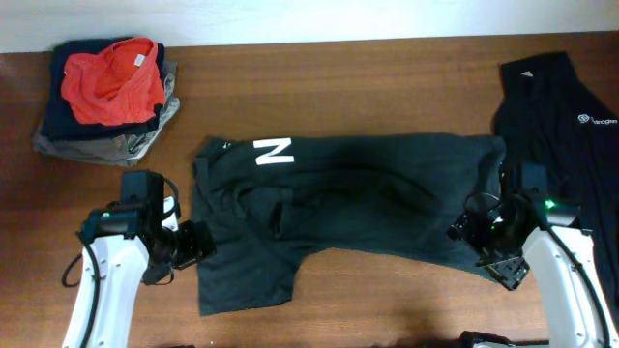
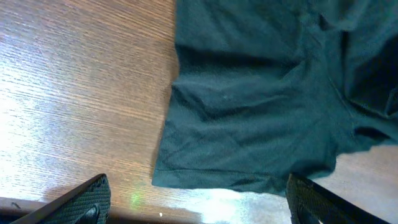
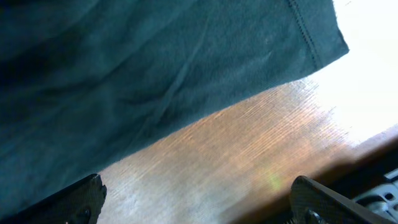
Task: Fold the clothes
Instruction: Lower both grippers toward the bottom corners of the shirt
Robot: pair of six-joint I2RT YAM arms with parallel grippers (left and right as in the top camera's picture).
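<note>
Flanking black shirt (image 1: 358, 193) | left tool (image 1: 200, 243) spread (empty), reaching inward | right tool (image 1: 460, 230) spread, reaching inward

left gripper (image 2: 199, 200) and right gripper (image 3: 196, 200) both gape wide, holding nothing.

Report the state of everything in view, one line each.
N shirt: folded in half lengthwise, creased.
Logo shirt: lying loose at far right, not folded.
Pile: stacked, red garment on top.
Left gripper: fingers open, empty.
Right gripper: fingers open, empty.
</note>
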